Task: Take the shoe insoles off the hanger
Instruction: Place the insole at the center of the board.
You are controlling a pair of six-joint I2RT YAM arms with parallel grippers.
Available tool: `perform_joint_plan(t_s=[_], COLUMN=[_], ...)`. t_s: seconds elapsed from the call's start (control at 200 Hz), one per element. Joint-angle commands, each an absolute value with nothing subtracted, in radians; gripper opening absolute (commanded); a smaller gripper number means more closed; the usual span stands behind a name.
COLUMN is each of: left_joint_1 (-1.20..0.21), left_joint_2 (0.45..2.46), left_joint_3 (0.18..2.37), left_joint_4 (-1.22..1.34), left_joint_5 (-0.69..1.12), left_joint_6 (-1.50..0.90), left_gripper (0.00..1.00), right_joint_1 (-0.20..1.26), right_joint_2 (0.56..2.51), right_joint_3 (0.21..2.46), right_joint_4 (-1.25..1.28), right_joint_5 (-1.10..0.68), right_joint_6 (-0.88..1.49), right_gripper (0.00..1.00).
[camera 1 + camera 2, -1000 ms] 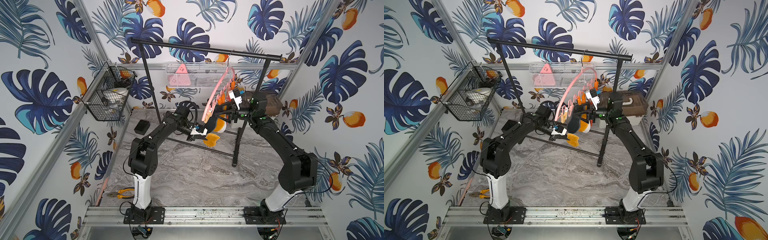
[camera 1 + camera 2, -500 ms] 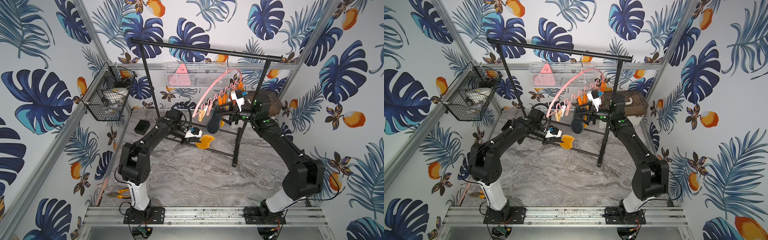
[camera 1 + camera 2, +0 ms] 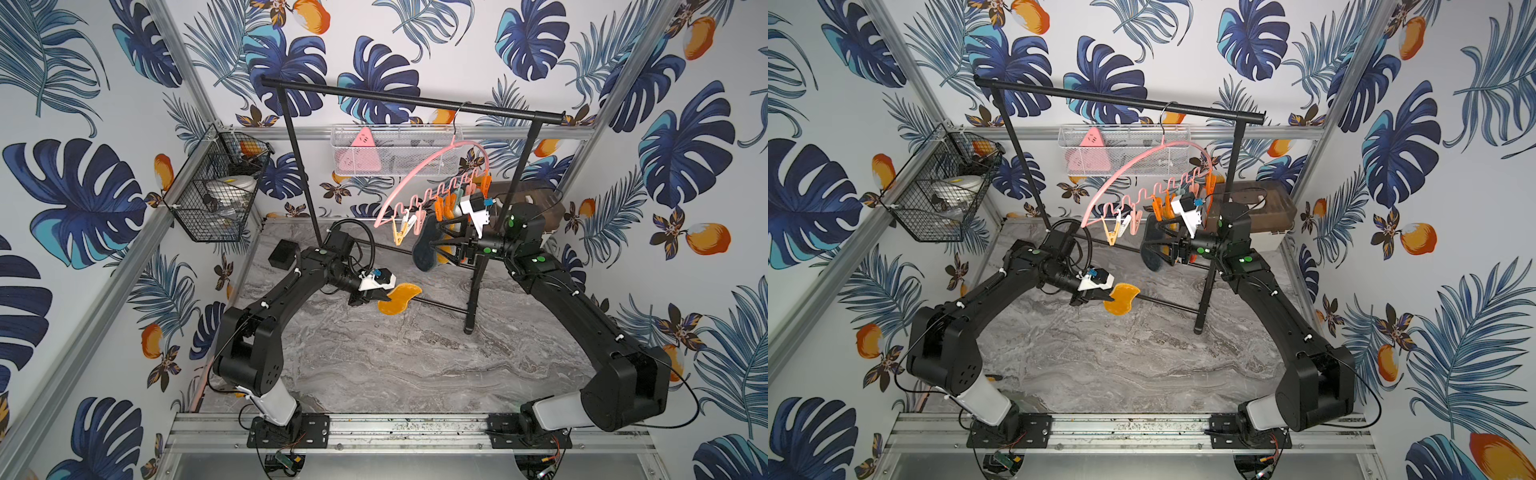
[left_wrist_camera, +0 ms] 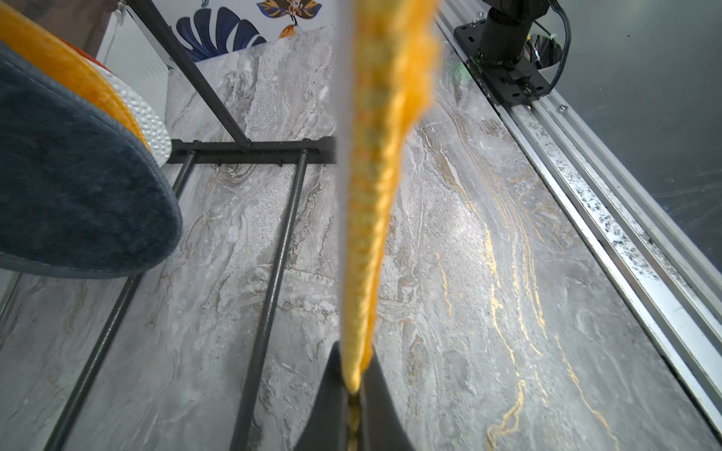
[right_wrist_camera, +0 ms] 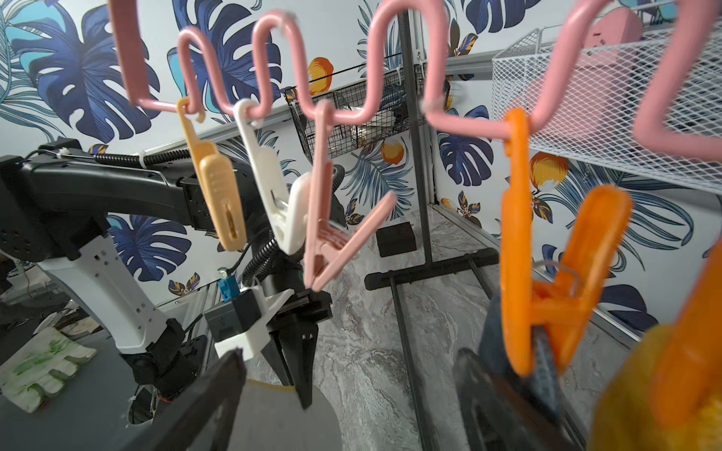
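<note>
Left gripper (image 3: 369,296), clamped on an orange insole (image 3: 395,301), should lay it flat on the near table (image 3: 374,365); right gripper (image 3: 438,243) (jaws apart) hovers beside the clipped navy insole (image 3: 422,254).

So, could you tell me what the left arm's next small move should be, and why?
Probably lower the left gripper and release the orange insole onto the table: the insole is pinched in the shut jaws, clear of the hanger, hanging above bare marble.
</note>
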State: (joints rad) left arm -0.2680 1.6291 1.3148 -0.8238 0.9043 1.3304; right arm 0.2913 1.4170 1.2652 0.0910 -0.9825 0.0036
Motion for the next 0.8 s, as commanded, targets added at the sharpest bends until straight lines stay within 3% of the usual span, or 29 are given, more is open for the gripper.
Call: perform_joint_plan(t_s=[0.0, 0.435, 0.665, 0.796], left_joint_1=[-0.265, -0.265, -0.266, -0.282], left_joint_2=[1.578, 1.394, 1.353, 1.31], left_joint_3=[1.267, 1.128, 1.159, 1.103], left_joint_4=[-0.844, -0.957, -1.146, -1.101], left_joint_5=[0.84, 0.605, 0.502, 0.377], left_joint_6=[1.328, 1.265, 1.291, 1.254], left_gripper=[0.0, 0.0, 0.0, 0.0], right_joint_1=[0.305, 0.45, 0.491, 0.492], right_joint_2=[1.382, 1.192, 1.089, 1.034], right_joint_3=[1.244, 1.069, 0.984, 0.948], right_joint_4=[0.055, -0.051, -0.106, -0.132], right_joint_5=[-0.953, -0.809, -0.739, -0.694], right_joint_6=[-0.031, -0.152, -0.169, -0.178], right_gripper=[0.87, 0.87, 0.87, 0.87])
